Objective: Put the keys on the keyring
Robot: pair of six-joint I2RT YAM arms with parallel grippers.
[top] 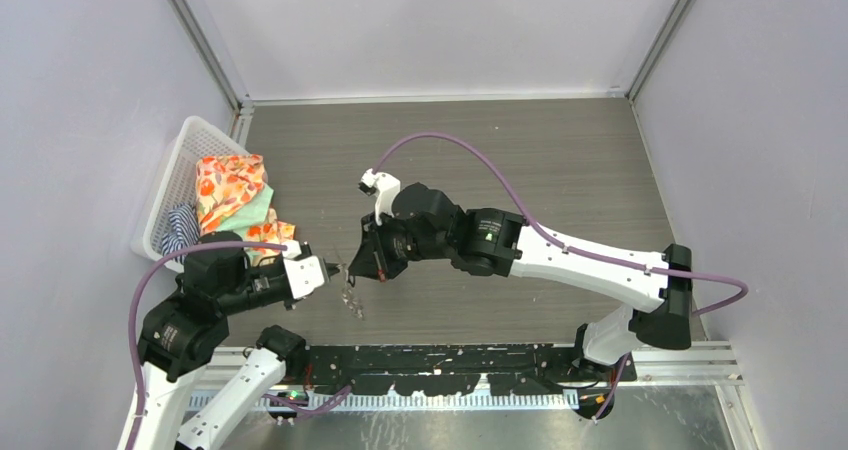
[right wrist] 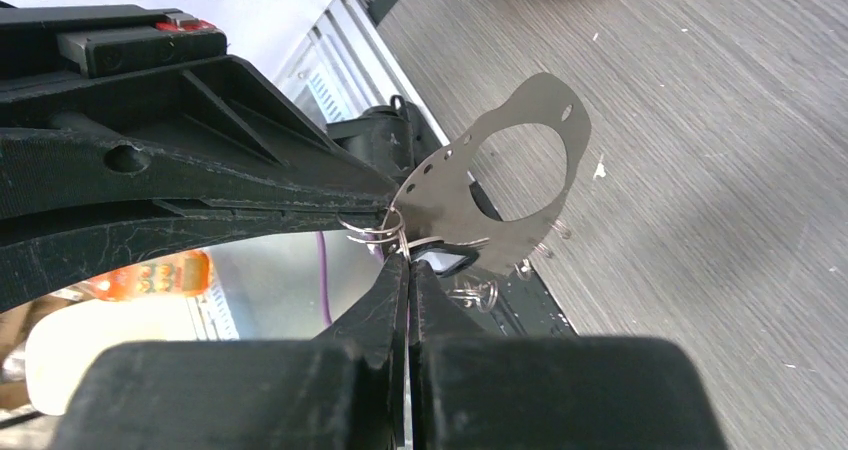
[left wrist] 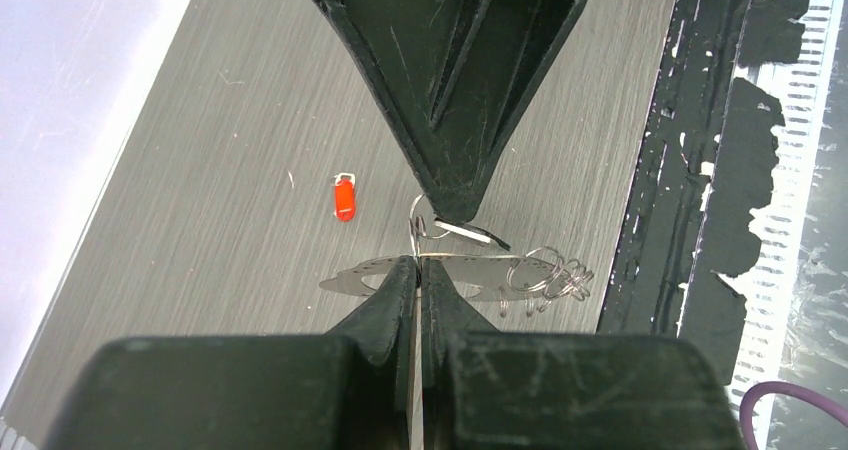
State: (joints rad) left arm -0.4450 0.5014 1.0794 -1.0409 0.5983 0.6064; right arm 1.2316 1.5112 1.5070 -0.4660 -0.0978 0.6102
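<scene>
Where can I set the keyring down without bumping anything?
Bare table: along the back wall, and right of the right arm. Crowded: left edge by the basket and cloths, and mid-table where left gripper and right gripper pinch the keyring.

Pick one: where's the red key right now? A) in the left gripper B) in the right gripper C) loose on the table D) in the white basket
C: in the left wrist view the red key lies alone on the table, apart from the keyring.
</scene>
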